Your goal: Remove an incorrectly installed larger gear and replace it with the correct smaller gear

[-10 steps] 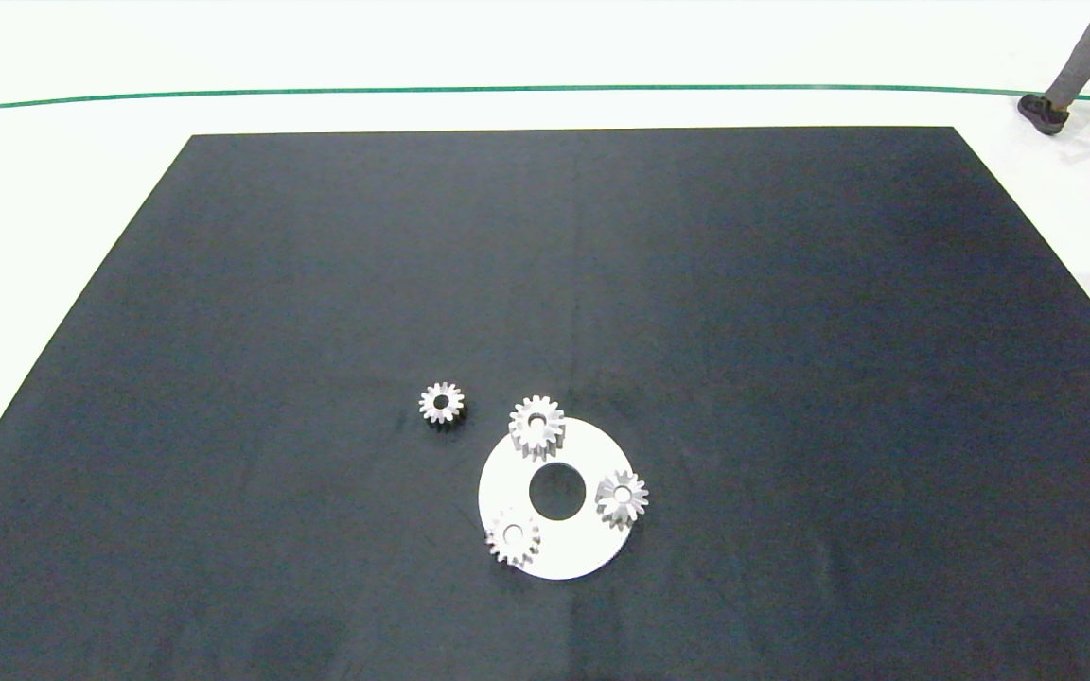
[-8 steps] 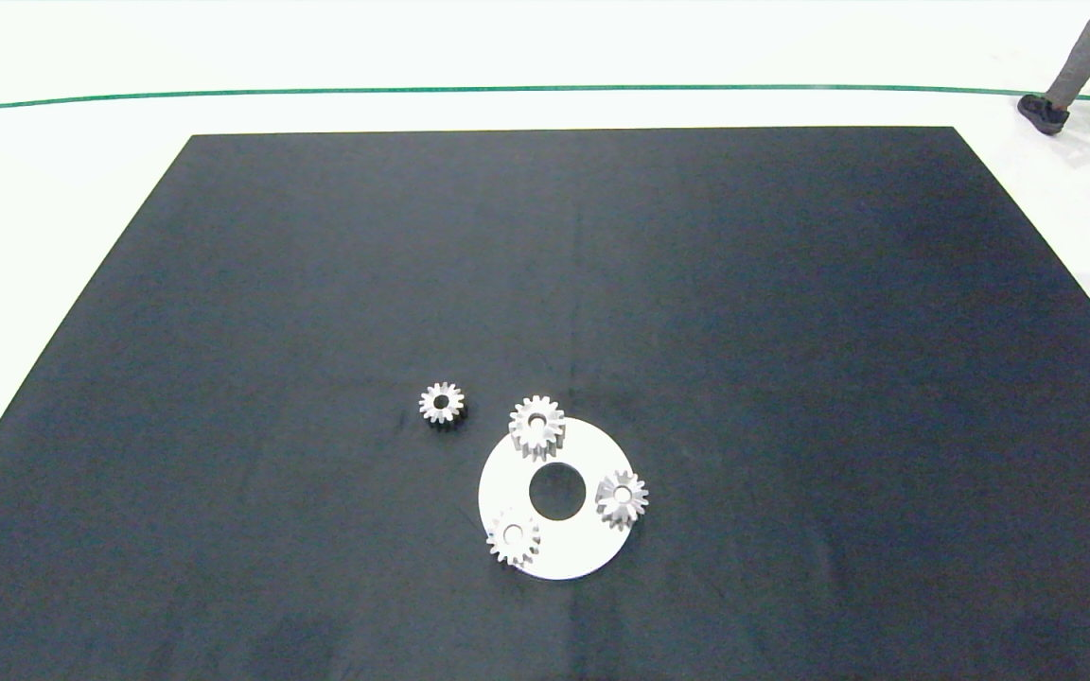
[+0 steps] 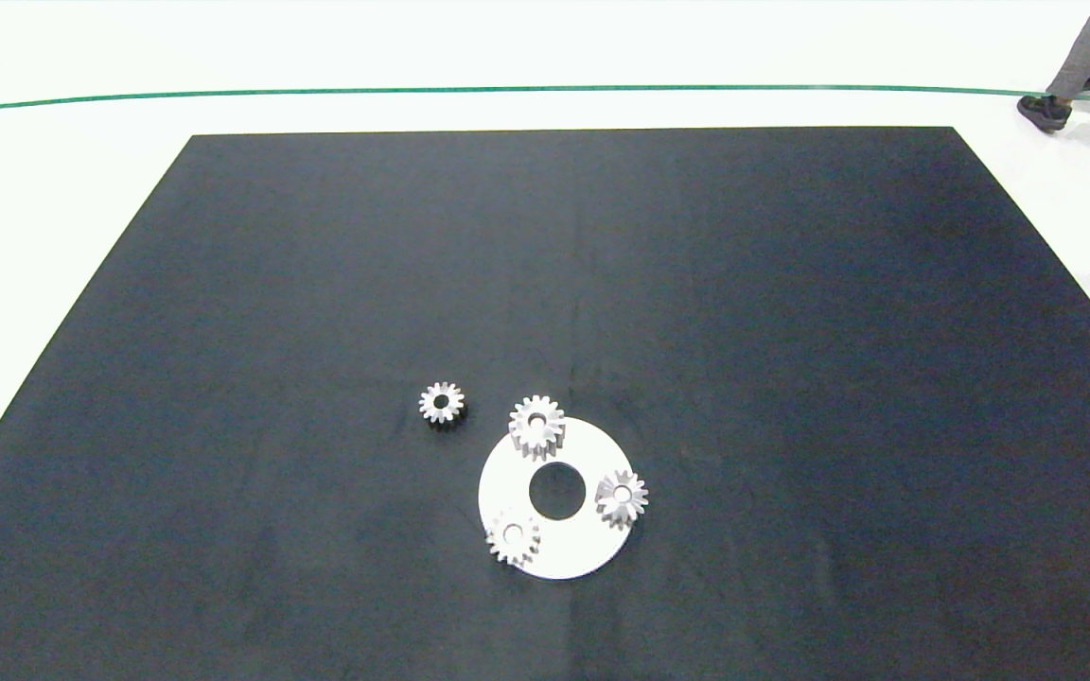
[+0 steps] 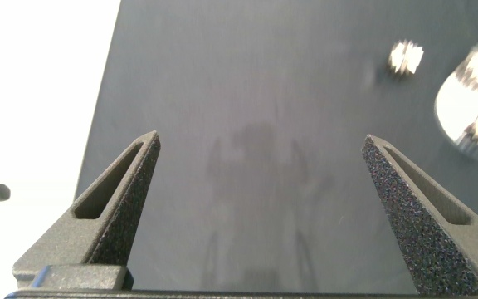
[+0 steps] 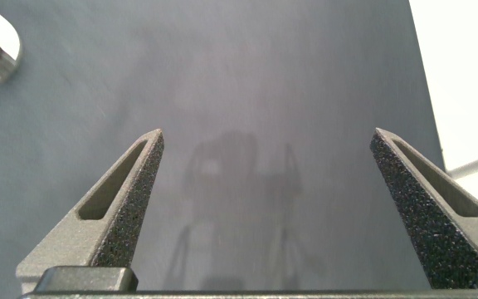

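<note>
- Nothing is done yet: the larger gear (image 3: 622, 497) sits on the white disc (image 3: 554, 558), at its back rim, near the tabletop's (image 3: 791, 331) front edge.
- The smaller gear (image 3: 441, 403) lies loose beside the disc (probably the replacement).
- The left hand (image 4: 260, 208) and the right hand (image 5: 264, 208) hover wide open, empty, over bare tabletop.
</note>
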`<state>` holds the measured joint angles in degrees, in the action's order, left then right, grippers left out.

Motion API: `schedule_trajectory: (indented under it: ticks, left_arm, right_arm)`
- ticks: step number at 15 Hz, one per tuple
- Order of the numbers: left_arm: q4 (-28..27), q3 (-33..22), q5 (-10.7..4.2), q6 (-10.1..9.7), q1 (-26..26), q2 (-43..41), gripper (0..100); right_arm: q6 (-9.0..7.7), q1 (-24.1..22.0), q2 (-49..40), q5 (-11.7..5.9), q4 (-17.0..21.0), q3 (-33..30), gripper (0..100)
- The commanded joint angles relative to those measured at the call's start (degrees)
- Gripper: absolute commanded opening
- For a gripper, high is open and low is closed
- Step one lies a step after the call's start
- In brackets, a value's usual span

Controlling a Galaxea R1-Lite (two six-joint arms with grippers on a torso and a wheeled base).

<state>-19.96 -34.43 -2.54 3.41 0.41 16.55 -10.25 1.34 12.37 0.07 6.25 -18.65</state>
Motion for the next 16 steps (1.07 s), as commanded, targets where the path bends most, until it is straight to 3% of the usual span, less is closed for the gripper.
schedule_trajectory:
  ticks: [1,2,3,4,6,8,10,12,15,16]
  left_arm:
    - [-19.8,-37.7,-0.98,0.54,0.4,35.1,100]
    - [-24.8,-43.5,-1.51,0.19,0.8,38.8,100]
    - [-27.7,-46.0,-1.51,-0.34,1.5,40.3,100]
    - [-33.0,-49.9,-1.51,-1.22,3.3,41.7,100]
    - [-34.4,-52.1,-1.86,-1.22,3.4,40.9,100]
    - [-34.4,-53.0,-3.09,-1.22,3.5,38.7,100]
    - [-34.4,-53.0,-3.09,-1.04,3.4,37.3,100]
    - [-34.4,-53.5,-3.09,-1.04,3.4,36.9,100]
    - [-34.4,-53.6,-3.09,-1.04,3.5,36.4,100]
    - [-34.4,-53.6,-3.0,-1.04,3.5,36.3,100]
  right_arm:
    - [-3.11,2.9,31.1,3.27,3.1,-24.4,100]
    - [-3.72,7.0,36.0,3.18,3.2,-27.9,100]
    - [-3.81,9.8,38.4,3.09,3.2,-29.7,100]
    - [-3.81,15.7,44.4,2.56,4.6,-34.7,100]
    - [-3.72,26.0,56.4,0.98,12.0,-46.3,100]
    - [-3.63,33.4,66.9,-3.76,13.7,-55.5,100]
    - [-3.72,40.1,74.2,-7.98,14.1,-61.2,100]
    - [-3.72,44.0,78.7,-9.92,14.4,-64.1,100]
    - [-3.72,48.8,86.7,-11.76,24.1,-72.9,100]
    - [-3.72,49.7,88.6,-12.55,24.8,-74.6,100]
